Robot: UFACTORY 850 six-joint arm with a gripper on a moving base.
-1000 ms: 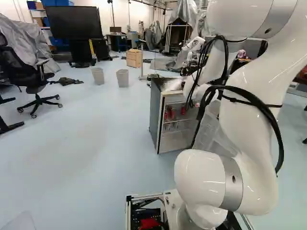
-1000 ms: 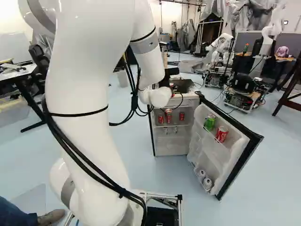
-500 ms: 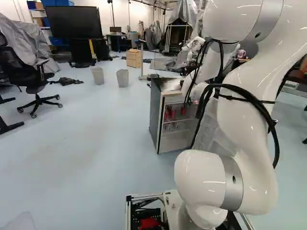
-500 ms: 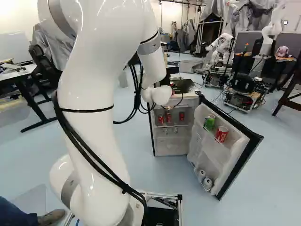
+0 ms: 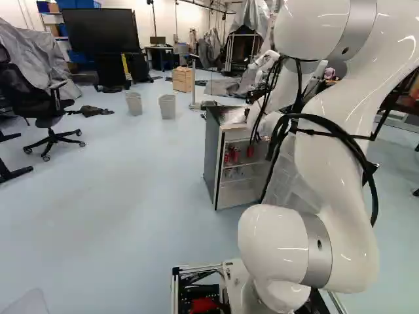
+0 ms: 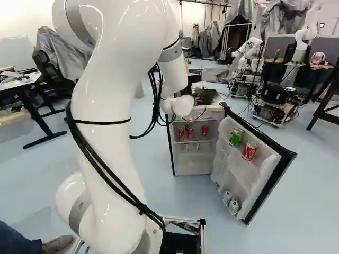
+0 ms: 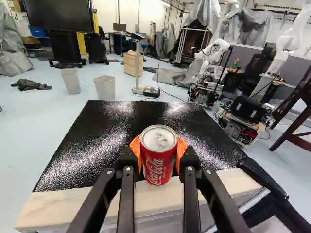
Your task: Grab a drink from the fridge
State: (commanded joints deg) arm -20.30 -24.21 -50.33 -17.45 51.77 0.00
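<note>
Can (image 7: 158,162) upright, lid up, long axis near vertical, clasped between your two fingers (image 7: 127,194). Your wrist view shows it across the front edge of the fridge (image 6: 193,163), right of centre in the right base view.

Left base cam: behind smooth white multi-jointed arm (image 5: 334,157), off to its left, facing ahead, bit downward. Boxy dark-sided fridge (image 5: 212,157) mid-distance, partly behind arm.

Right base cam: same deal from arm's right, better look into pale open door (image 6: 232,172). Both share arm and fridge front.

Wrist cam: way closer, looks ahead and down over glossy black fridge top (image 7: 82,145), room beyond. Shares two tapered grey bins (image 7: 105,88) with left base, plus another robot (image 7: 214,51), white, jointed, with right base.
</note>
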